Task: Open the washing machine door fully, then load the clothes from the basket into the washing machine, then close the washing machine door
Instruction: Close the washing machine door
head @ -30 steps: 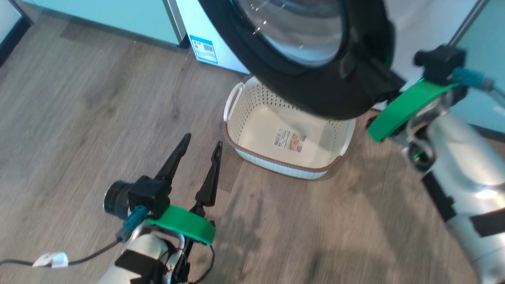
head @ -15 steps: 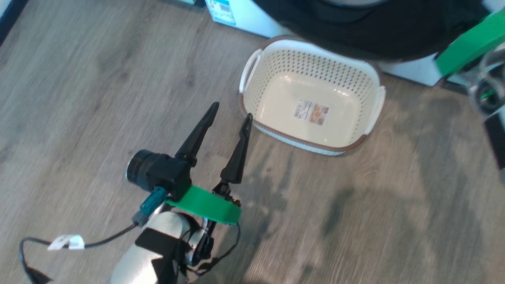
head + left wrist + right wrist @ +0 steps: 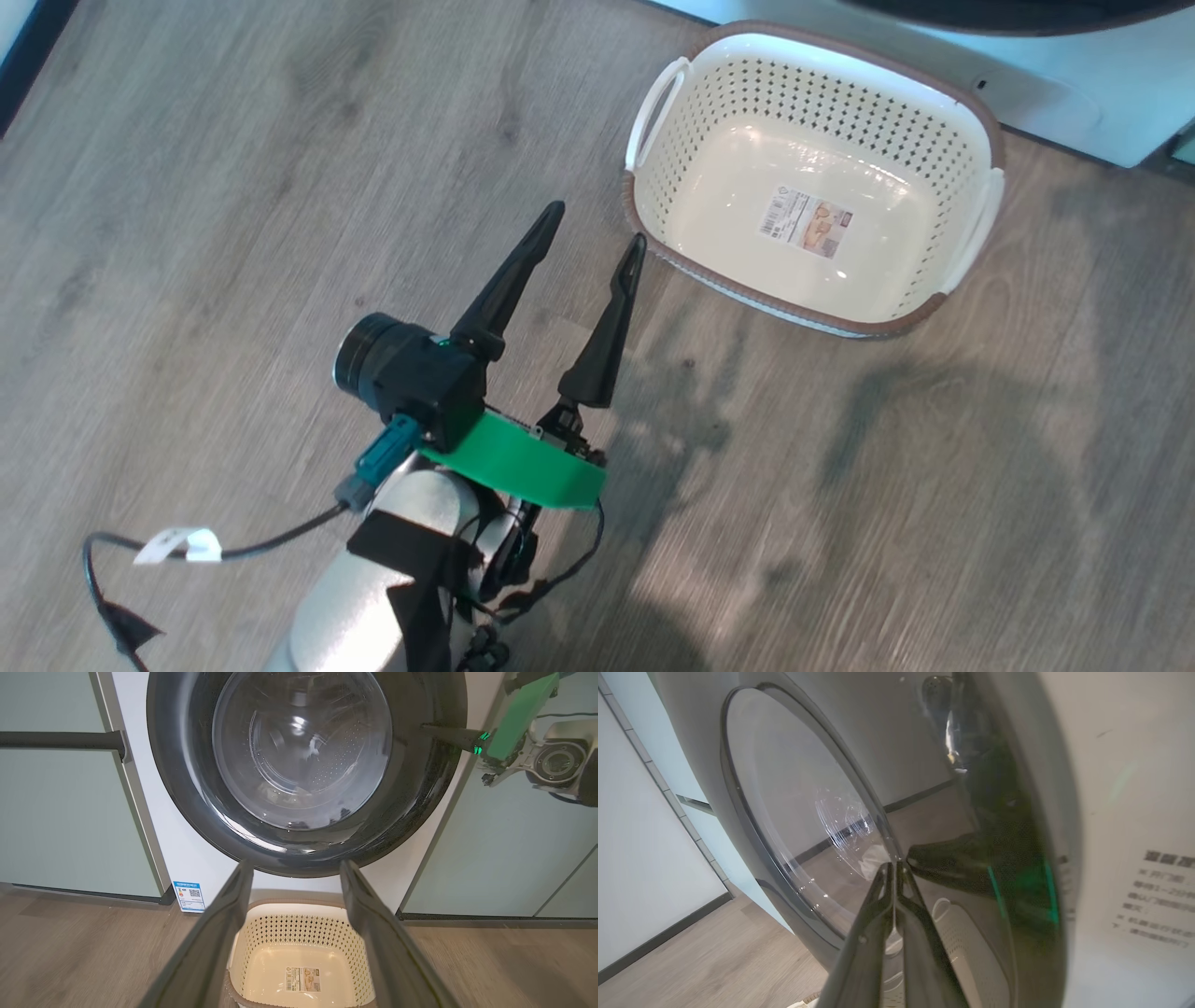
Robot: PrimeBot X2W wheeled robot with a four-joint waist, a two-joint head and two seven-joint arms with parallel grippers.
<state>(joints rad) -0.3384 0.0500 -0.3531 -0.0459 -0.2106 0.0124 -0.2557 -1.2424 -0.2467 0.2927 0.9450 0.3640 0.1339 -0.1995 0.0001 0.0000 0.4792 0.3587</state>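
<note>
washing machine door [image 3: 303,765]: black rim, clear bowl | washing machine [image 3: 154,849]: white | basket [image 3: 812,103]: cream, perforated, upright on floor, label inside

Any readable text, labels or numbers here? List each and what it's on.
Label inside the basket bottom: barcode and picture, print too small to read.
Blue sticker on the washing machine front: code square, text too small.
Dark printed lines on the machine's white panel, right wrist view: blurred, unreadable.
Nothing quotable.
</note>
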